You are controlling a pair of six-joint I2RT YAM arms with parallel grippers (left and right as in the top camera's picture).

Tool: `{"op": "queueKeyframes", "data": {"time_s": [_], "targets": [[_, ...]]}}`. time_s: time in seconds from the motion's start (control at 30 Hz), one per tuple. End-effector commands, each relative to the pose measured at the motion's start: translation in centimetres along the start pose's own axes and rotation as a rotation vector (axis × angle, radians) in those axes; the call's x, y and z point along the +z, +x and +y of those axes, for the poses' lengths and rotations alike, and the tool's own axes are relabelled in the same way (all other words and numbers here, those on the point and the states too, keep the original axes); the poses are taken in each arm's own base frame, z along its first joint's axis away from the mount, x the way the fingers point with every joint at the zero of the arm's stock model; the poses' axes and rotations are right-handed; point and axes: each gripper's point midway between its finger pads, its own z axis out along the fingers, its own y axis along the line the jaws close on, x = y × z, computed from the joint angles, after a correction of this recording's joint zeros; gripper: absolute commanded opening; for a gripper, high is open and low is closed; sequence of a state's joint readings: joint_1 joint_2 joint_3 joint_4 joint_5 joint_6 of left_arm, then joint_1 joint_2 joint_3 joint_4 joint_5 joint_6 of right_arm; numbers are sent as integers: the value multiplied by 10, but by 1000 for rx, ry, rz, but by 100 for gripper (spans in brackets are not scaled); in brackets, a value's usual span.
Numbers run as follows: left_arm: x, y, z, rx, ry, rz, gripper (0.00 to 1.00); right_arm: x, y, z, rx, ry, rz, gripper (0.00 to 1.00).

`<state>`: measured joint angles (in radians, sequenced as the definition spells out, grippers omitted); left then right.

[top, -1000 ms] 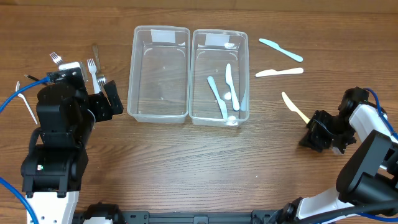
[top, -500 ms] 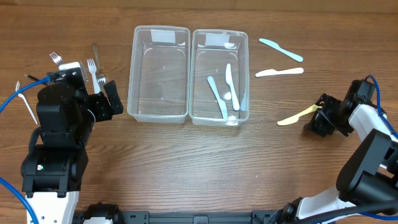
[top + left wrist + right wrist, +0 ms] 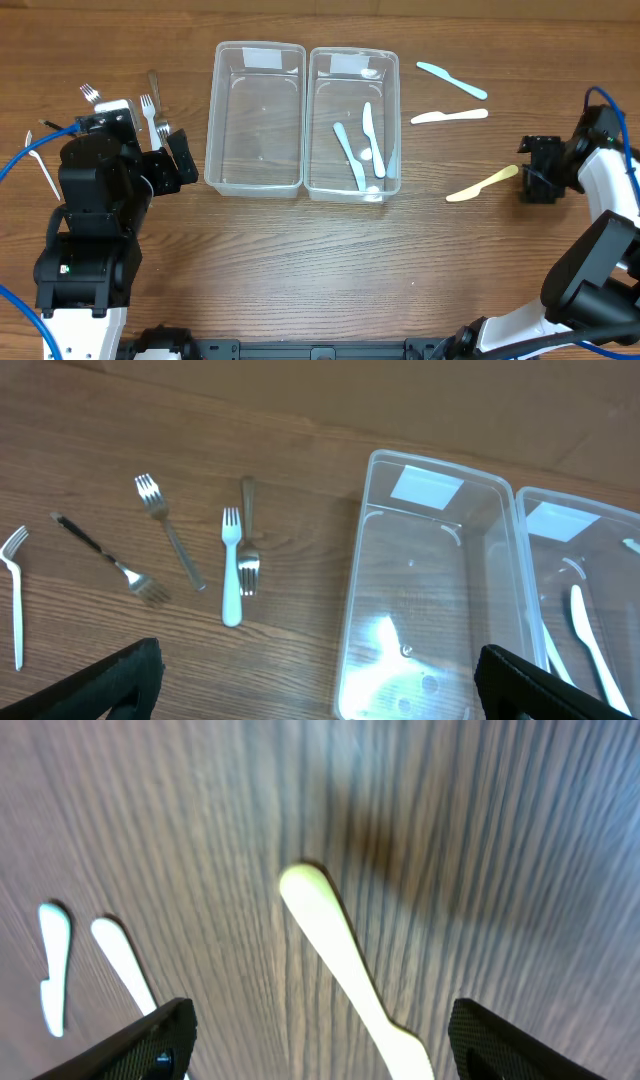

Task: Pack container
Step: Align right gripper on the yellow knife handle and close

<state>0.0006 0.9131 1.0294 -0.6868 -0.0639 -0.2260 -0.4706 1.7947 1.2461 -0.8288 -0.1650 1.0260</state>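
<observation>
The wooden table [image 3: 300, 270] carries two clear containers side by side. The left container [image 3: 256, 130] is empty; the right container [image 3: 332, 92] holds several pale knives [image 3: 350, 150]. The left pincer [image 3: 180, 162] hovers just left of the containers, spread fully and gripping nothing. The right pincer [image 3: 532, 170] sits near the table's right edge, its jaws wide apart and empty. A yellow knife [image 3: 482, 184] lies flat on the table just beside it, towards the containers. A white knife [image 3: 449, 116] and a blue knife [image 3: 451, 80] lie further back. Forks [image 3: 152, 105] are scattered at the far left.
</observation>
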Motion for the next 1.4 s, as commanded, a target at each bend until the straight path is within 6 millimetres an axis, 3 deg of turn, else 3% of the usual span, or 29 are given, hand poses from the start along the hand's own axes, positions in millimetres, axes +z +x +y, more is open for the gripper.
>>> {"op": "queueKeyframes", "data": {"time_s": [0.0, 0.2, 0.27, 0.47, 0.57, 0.87, 1.37], "targets": [[-4, -10, -2, 19, 12, -24, 100, -8, -12, 2, -93, 28, -58, 82], [-4, -10, -2, 19, 12, -24, 100, 11, -5, -23, -120, 165, -2, 78], [-4, -10, -2, 19, 12, -23, 100, 8, -4, -21, -147, 207, -5, 78], [-4, -10, -2, 19, 12, -23, 100, -11, 1, 18, -258, 228, -26, 83], [-4, -9, -3, 15, 14, -22, 100, -6, 5, 29, -270, 218, -10, 84], [-4, -9, -6, 16, 31, -19, 100, 36, 13, 10, -250, 306, 89, 86], [-4, -9, -5, 16, 31, -19, 100, 44, 6, 4, -256, 343, 61, 87]]}}
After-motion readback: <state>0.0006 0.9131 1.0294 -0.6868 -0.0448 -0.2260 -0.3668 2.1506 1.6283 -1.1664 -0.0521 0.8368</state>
